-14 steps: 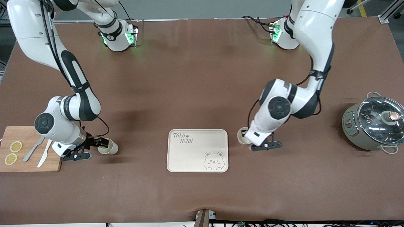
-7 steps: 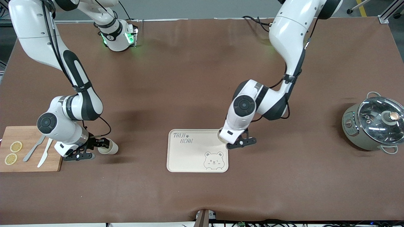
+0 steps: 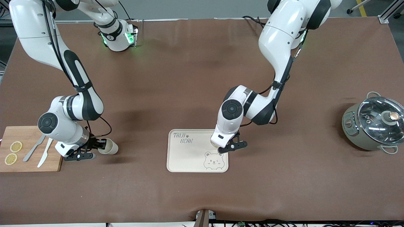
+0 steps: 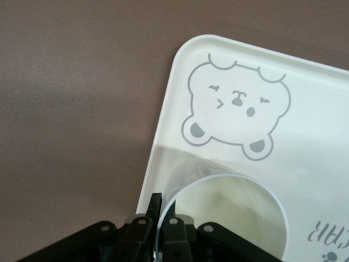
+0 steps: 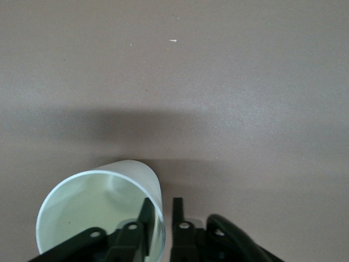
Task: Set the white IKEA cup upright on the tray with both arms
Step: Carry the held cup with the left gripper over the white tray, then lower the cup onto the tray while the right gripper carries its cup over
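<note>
At the right arm's end of the surface [image 3: 189,78], a cutting board [image 3: 30,164] (w/ lemon slices [image 3: 13,152], cutlery [image 3: 44,158]). Right end effector [image 3: 101,145] closes on one upright cup's [image 3: 109,147] rim; left end effector [image 4: 162,210] clamps the other upright cup's [image 4: 229,218] rim over the tray [image 3: 186,157].

Reaches in with the left arm [image 3: 274,41], wrist bent low over the tray [image 3: 189,160], left gripper [image 4: 162,204] clamped on the rim of an upright white cup [image 4: 229,218]. Bends the right arm [image 3: 31,31] down at its own end, right gripper [image 3: 100,145] closing about the wall of another upright white cup [image 3: 109,147].
</note>
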Available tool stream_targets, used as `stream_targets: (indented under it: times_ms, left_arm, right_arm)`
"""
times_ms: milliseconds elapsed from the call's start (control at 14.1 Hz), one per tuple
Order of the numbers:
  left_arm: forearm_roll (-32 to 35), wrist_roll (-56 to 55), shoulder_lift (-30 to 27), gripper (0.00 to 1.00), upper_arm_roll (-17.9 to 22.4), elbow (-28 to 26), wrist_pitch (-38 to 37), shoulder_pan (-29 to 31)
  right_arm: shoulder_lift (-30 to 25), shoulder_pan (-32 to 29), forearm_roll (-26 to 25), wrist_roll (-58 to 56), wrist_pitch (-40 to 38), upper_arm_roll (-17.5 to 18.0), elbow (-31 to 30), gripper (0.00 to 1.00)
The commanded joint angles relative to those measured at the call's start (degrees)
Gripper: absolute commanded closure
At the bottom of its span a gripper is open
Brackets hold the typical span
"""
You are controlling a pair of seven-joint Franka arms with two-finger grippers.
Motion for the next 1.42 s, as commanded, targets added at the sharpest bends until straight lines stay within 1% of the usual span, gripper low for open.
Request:
stream_targets:
  times_ms: [0, 213, 355, 426, 497, 568, 710, 852, 994, 1206, 1348]
  left_arm:
    - [0.68, -1.97, 3.21, 1.0, 1.05, 4.56, 0.49, -1.0]
    - [0.68, -2.06, 3.3, 1.0, 1.05, 4.74, 0.58, -1.0]
    - [0.68, -2.15, 3.21, 1.0, 0.96, 4.66, 0.58, -0.91]
    - [0.68, -2.06, 2.95, 0.72, 0.87, 4.48, 0.41, -0.74]
    - [0.94, -2.06, 2.77, 0.27, 1.05, 4.39, -0.03, -0.82]
    - [1.03, -1.89, 2.51, 0.0, 1.31, 4.3, -0.29, -0.91]
    - [0.94, -1.54, 1.98, 0.0, 1.58, 4.3, -2.3, -0.56]
    - [0.85, -0.66, 0.58, 0.0, 1.31, 4.3, -5.46, -0.3]
    - [0.59, 1.61, -0.91, 0.0, 0.87, 4.57, -10.73, 0.32]
    - [-0.54, 6.62, -4.51, 0.0, 0.43, 4.57, -16.71, 3.21]
    - [-3.0, 11.71, -7.15, 0.0, 0.52, 4.57, -20.32, 5.5]
  right_arm:
    - [-0.74, 0.47, -0.1, 0.64, -0.52, -0.27, 0.29, 0.99]
    - [-0.91, 0.82, -0.1, 0.46, -0.69, -0.27, 1.43, 1.0]
    - [-1.09, 1.08, 0.33, 0.64, -3.66, -0.18, 3.8, 1.0]
    - [-1.09, 1.69, 0.34, 0.98, -7.51, -0.18, 6.86, 1.0]
    - [-1.09, 2.31, 0.42, 2.38, -11.99, -0.18, 10.2, 1.0]
    - [-0.92, 3.27, 0.43, 5.44, -16.38, -0.09, 13.71, 1.0]
    - [-0.83, 5.73, 0.43, 12.47, -20.46, -0.09, 18.21, 1.0]
    - [-0.74, 9.67, 1.12, 20.28, -21.09, -0.09, 20.24, 1.0]
    - [0.13, 13.98, 2.62, 28.2, -20.91, -0.18, 22.6, 1.0]
    - [4.17, 19.0, 2.45, 36.65, -20.13, -0.27, 28.23, 1.0]
    - [7.68, 21.46, 2.36, 40.26, -18.99, -0.27, 30.87, 1.0]
